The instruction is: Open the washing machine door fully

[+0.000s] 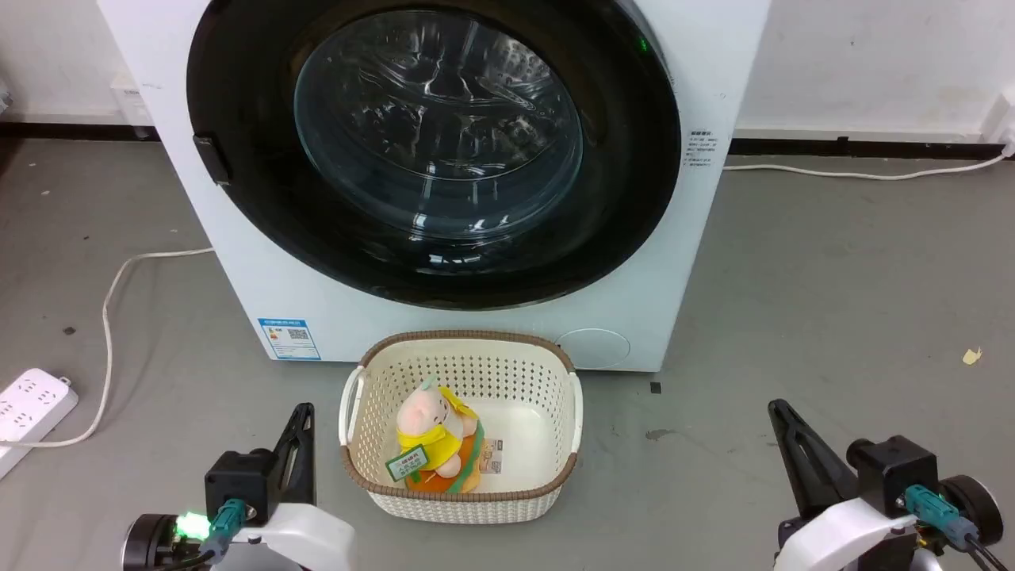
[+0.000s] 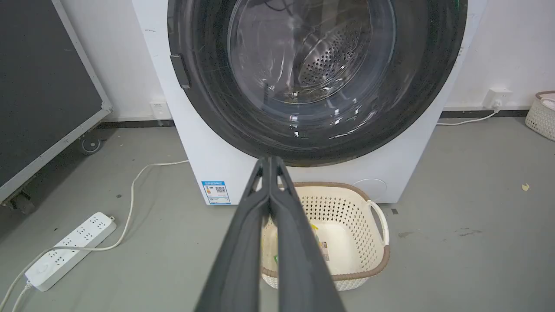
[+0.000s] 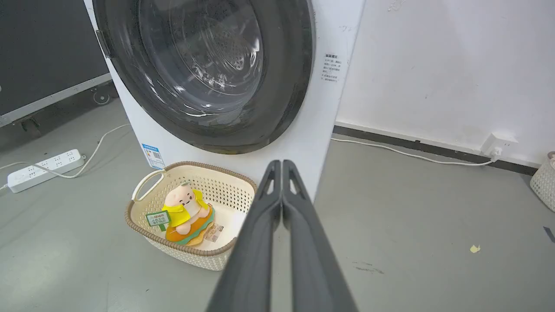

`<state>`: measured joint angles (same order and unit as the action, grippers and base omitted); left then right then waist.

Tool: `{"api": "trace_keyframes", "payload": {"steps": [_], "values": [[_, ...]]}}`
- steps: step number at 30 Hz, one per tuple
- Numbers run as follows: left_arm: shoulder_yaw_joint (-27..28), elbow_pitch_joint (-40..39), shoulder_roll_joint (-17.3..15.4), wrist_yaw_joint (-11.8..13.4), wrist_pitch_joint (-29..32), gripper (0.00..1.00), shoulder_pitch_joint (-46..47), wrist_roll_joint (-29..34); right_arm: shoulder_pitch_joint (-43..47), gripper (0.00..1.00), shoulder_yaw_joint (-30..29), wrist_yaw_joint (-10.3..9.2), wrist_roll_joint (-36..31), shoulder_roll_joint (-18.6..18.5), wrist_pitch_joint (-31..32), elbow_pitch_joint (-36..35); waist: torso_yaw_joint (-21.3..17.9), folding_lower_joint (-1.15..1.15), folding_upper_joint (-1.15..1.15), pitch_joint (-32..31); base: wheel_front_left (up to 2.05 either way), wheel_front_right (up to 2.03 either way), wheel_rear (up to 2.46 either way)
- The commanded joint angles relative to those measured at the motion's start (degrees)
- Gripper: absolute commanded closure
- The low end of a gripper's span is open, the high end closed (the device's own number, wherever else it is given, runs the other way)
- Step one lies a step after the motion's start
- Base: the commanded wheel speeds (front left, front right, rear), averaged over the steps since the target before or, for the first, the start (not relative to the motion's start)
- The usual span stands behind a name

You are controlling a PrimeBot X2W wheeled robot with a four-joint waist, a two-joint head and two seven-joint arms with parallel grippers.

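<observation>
- Left tool (image 1: pixel 303 412): the 2 long dark fingers are pressed together along their length, clenched on nothing. In the left wrist view (image 2: pixel 269 164) the tips meet with no gap and point toward the lower edge of the door. The tool touches no object and sits just left of the basket in the head view.
- Right tool (image 1: pixel 781 414): likewise clenched and empty, with the 2 fingers meeting at the tips in the right wrist view (image 3: pixel 282 165). It stands well to the right of the basket, touching nothing.
- Washing machine door (image 1: pixel 432 147): a glossy black ring around a clear bulging window, lying closed flush against the machine front. The perforated steel drum is visible through the glass (image 2: pixel 312 73) (image 3: pixel 204 73).
- Handle tab (image 1: pixel 212 159): a small black tab at the door's left edge in the head view, well apart from both tools.
- Washing machine (image 1: pixel 698 238): a white front-loader standing on the grey floor (image 1: pixel 833 317) against a white wall. A blue label (image 1: pixel 289 339) sits low on the left of its front, and a round cap (image 1: pixel 593 347) low on the right.
- Basket (image 1: pixel 464 337): cream, perforated, with a brown rim, on the floor just in front of the machine and between the 2 tools. It holds 1 plush toy (image 1: pixel 434 436) dressed in yellow.
- Power strip (image 1: pixel 32 404): white, on the floor at the far left, with a pale cable running toward the machine.
</observation>
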<state>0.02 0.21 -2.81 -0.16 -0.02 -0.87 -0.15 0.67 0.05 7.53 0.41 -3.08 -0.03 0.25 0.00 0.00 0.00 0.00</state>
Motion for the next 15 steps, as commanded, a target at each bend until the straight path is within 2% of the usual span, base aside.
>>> {"api": "trace_keyframes", "payload": {"steps": [1,15], "values": [[0.0,-0.2,-0.1,0.2,0.0,1.0,0.9,0.1,-0.7,1.0,0.0,-0.04,-0.4,0.2,0.0,-0.2,0.0,0.0,0.0,0.0,0.0,0.0,0.0],[0.0,-0.2,-0.1,0.2,0.0,1.0,0.9,0.1,-0.7,1.0,0.0,-0.04,-0.4,0.2,0.0,-0.2,0.0,0.0,0.0,0.0,0.0,0.0,0.0]]}}
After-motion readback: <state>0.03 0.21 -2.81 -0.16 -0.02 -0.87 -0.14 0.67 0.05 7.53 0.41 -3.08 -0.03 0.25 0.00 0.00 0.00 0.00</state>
